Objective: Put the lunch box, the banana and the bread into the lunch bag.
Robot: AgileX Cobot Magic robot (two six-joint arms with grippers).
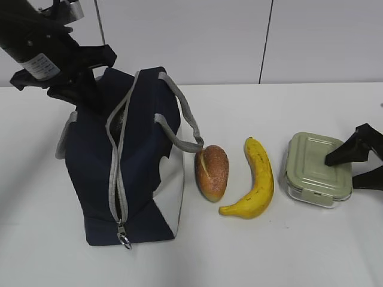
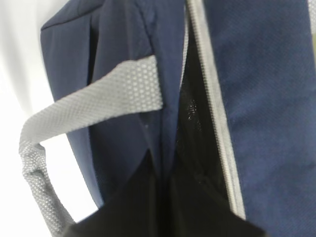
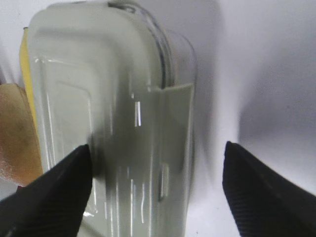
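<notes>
- Nearest the camera: zipper pull (image 1: 124, 239) dangling at the bottom front corner of the lunch bag (image 1: 96, 197), zipper undone up the side, mouth gaping.
- Standing upright on the white tabletop (image 1: 251, 257), navy with a white side panel, one grey handle (image 1: 187, 122) drooping toward the bread (image 1: 211, 172).
- Just right of the bag: bread lying flat, pale slit up.
- Beside it, banana (image 1: 254, 179) curved, close to the bread but apart.
- Further right, lunch box (image 1: 314, 167) flat, green lid on.
- Right gripper (image 1: 364, 164) over the box's right edge, fingers (image 3: 54, 192) spread wide, one above the lid, the other off its side, gripping nothing.
- Far back left: left gripper (image 1: 84, 95) at the bag's top rim, fingers pressed together, pinching navy fabric beside the opening.
</notes>
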